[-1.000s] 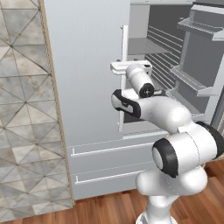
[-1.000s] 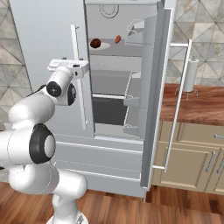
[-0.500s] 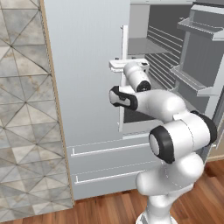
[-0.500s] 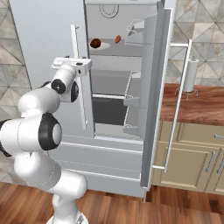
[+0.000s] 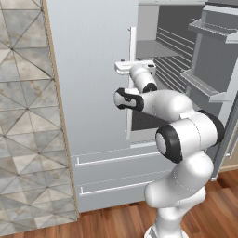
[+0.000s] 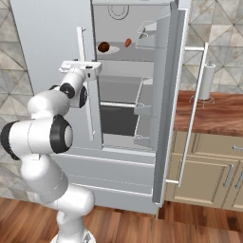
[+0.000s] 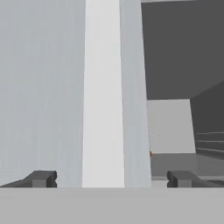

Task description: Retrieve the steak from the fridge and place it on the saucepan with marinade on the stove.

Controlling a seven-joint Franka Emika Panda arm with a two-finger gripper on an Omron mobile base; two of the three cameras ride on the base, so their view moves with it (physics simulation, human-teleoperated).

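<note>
Small dark red steak on upper shelf inside tall pale grey fridge, above and beyond wide-open, empty pincer near white door handle.

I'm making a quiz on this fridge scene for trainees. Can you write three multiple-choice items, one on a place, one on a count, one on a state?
1. Where is the steak?
A. On the fridge's top shelf
B. In the bottom drawer
C. On the wooden counter

2. How many small items lie on that shelf?
A. One
B. Two
C. Four

3. How do the gripper's jaws stand?
A. Shut on the steak
B. Shut on nothing
C. Open, around the handle

Key:
1. A: the dark red lump lies high inside the fridge.
2. B: a smaller reddish item lies right of it.
3. C: the hand view shows the fingertips wide apart, with the white handle between them.
</note>
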